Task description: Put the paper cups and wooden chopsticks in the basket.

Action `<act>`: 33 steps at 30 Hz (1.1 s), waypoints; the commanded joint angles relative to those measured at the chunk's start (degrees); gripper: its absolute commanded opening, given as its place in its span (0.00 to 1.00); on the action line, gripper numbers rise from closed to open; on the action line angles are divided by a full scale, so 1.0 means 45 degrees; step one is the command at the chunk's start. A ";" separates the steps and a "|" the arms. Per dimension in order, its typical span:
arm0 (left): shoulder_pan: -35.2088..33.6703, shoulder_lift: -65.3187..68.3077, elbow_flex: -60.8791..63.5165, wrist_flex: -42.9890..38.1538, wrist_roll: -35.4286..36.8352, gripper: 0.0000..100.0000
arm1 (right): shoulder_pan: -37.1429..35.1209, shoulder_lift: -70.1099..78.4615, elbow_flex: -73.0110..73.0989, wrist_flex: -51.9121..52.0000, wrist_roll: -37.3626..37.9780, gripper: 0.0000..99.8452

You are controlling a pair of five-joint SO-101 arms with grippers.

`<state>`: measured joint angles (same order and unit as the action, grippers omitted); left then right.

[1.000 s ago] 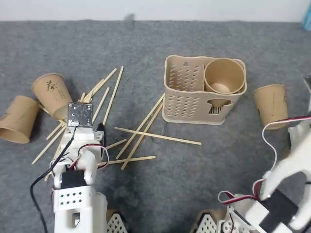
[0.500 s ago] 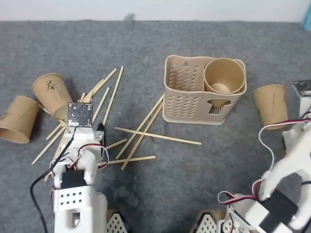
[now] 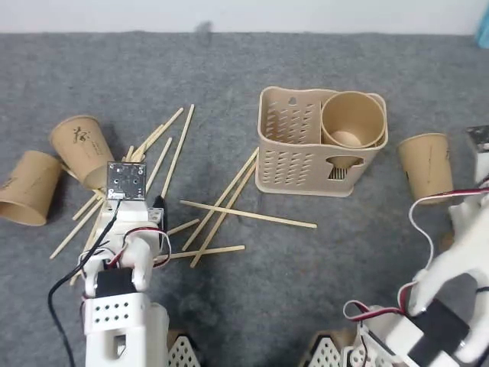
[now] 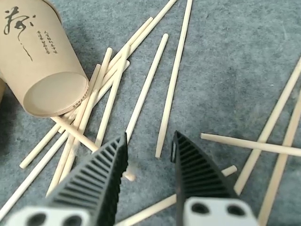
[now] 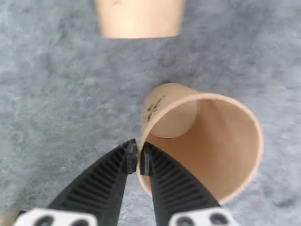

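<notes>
Several wooden chopsticks lie scattered left of the beige basket, which holds one paper cup. Two more cups lie on their sides at the far left. My left gripper hovers open over the chopsticks, beside the printed cup, with nothing held. My right gripper is shut on the rim of a tipped paper cup, one finger inside and one outside. Another cup lies just beyond it. At the right edge of the high view, a cup lies on its side.
Everything rests on a grey carpet. Long chopsticks cross the space between the left arm and the basket's front. The right arm stands at the right edge.
The right arm's wrist has shifted slightly inward and forward at the right edge of the high view. The left arm, the cups and the chopsticks have not moved.
</notes>
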<state>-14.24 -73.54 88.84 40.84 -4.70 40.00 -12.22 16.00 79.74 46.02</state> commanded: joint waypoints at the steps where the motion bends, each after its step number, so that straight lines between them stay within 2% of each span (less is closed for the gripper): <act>1: -0.0059 -0.0176 -0.0127 0.0020 -0.0156 0.14 | 0.0498 -0.0713 -0.1954 0.0654 0.0078 0.01; 8: -0.0059 -0.0176 -0.0127 0.0020 -0.0156 0.14 | 0.0615 -0.0635 -0.5900 0.3272 0.0000 0.01; 14: -0.0059 -0.0176 -0.0147 0.0039 -0.0156 0.14 | -0.0107 -0.0635 -0.9592 0.4210 -0.1153 0.01; 23: -0.0059 -0.0176 -0.0147 0.0039 -0.0156 0.14 | -0.3429 -0.0694 -1.4183 0.4972 -0.2071 0.01; 33: -0.0059 -0.0176 -0.0147 0.0039 -0.0156 0.14 | -0.7961 -0.0772 -1.5551 0.5011 -0.3087 0.01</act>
<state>-14.24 -73.54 88.84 40.92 -4.70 9.85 -13.71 -51.60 100.40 33.10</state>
